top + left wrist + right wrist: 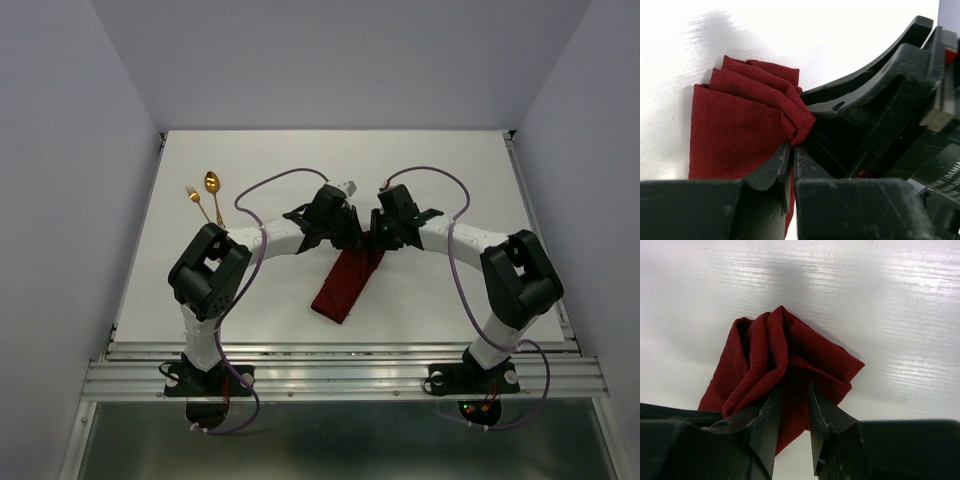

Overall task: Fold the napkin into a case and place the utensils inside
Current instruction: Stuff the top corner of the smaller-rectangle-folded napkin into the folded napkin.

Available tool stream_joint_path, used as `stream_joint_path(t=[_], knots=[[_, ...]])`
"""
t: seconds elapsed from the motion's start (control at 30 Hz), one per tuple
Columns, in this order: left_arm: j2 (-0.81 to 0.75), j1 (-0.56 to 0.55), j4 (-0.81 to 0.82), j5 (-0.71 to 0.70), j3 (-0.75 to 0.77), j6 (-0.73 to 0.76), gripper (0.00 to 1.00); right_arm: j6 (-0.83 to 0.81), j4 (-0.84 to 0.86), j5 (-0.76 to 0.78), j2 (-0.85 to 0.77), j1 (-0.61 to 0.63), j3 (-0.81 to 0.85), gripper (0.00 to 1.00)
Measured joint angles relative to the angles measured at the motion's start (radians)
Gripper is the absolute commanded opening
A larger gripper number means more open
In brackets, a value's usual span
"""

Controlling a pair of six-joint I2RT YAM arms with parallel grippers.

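From above, the folded napkin (345, 285) lies on the desk (450, 170), left fingers (348, 230) and right fingers (380, 236) at its far end, fork (196, 203) and spoon (213, 190) well left of it. Left wrist: left fingers (775, 167) clench a napkin (735, 130) fold. Right wrist: right fingers (765, 425) straddle the napkin (805, 360); we cannot tell their grip.

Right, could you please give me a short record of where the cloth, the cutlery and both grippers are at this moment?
napkin: folded into a narrow strip, lying slantwise in the middle of the table
left gripper: shut on the napkin's far end
right gripper: jaws astride the same end, grip unclear
fork and spoon: side by side at the table's far left, apart from the napkin
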Motion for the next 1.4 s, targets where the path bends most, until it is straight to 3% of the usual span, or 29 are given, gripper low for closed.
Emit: stream_joint_path(t=[0.27,0.73,1.4], knots=[[-0.001,0.001,0.008,0.003,0.0,0.0,0.0,-0.01,-0.003,0.061,0.031,0.03,0.013,0.32],[-0.002,0.002,0.026,0.016,-0.013,-0.008,0.0,0.002,-0.002,0.145,0.06,0.036,0.013,0.01],[0.004,0.002,0.021,0.027,-0.029,-0.01,0.0,0.094,0.057,0.137,-0.036,0.036,-0.058,0.01]])
